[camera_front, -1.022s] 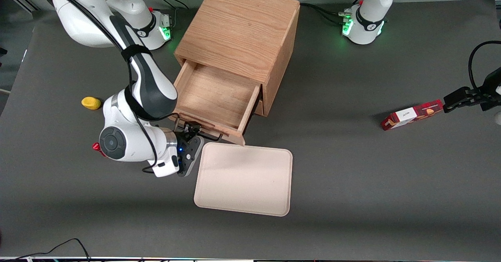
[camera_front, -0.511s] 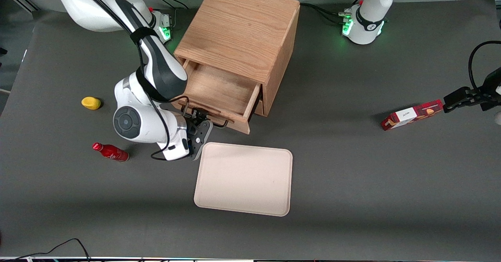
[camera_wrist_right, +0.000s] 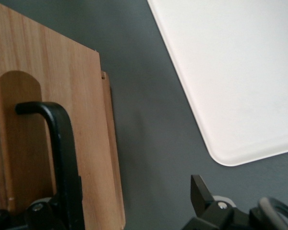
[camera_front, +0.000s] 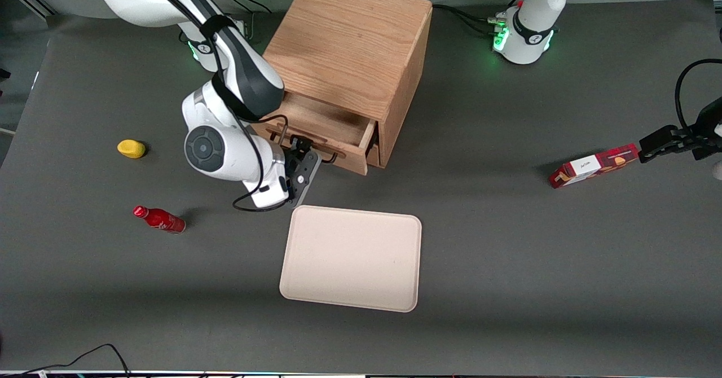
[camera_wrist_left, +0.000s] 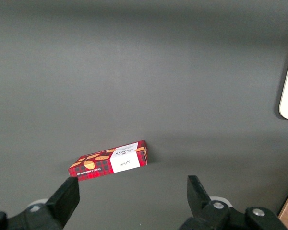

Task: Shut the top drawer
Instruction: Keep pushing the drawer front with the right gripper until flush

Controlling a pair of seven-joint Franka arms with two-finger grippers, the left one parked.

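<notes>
- Lying nearest the front camera, the beige tray (camera_front: 352,256) sits flat on the table in front of the cabinet. It is close to the drawer's path but apart from it, so I judge it no obstacle.
- The gripper (camera_front: 298,143) is just above the tray's farther edge, pressed up to the front of the top drawer (camera_front: 330,123). Its fingers are spread wide and clasp nothing. The black wire handle (camera_wrist_right: 62,143) runs close beside one finger, which suits a flat push rather than a pull.
- The top drawer juts partway out of the cabinet, with a strip of its wooden floor showing. By my reading the closing is well along but unfinished.
- The oak cabinet (camera_front: 350,39) stands farthest, its weight probably bracing it against the push.
</notes>
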